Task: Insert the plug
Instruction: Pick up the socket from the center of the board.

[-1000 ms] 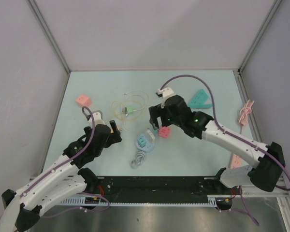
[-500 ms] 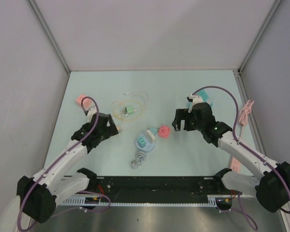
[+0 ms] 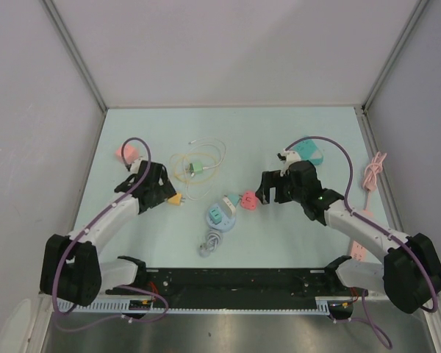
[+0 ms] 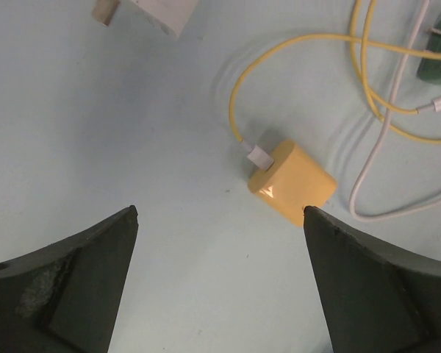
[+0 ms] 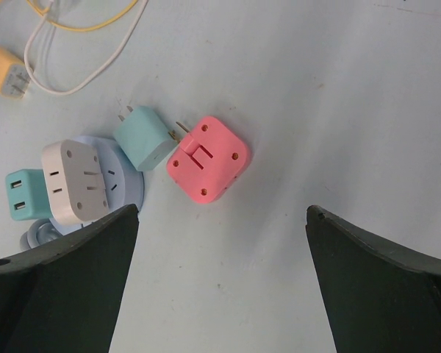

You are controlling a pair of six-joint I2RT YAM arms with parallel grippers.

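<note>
The mint plug (image 5: 144, 137), a smooth rounded plastic cube with thin metal prongs, lay on the matte pale table (image 3: 264, 132), touching the left corner of a glossy pink square adapter (image 5: 208, 159). Left of it, a cream socket block (image 5: 75, 182) sat on a round pale-blue base, with a teal charger (image 5: 20, 195) beside it. The right gripper (image 5: 222, 213) hovered just right of these, jaws spread wide and empty. The left gripper (image 4: 219, 220), equally wide and empty, hung by a yellow charger (image 4: 291, 182) fitted with a white connector and a looping yellow cable (image 4: 233, 103). Only the overhead view showed the pink power strip (image 3: 307, 151) at far right and a bundled pink cord (image 3: 373, 173).
</note>
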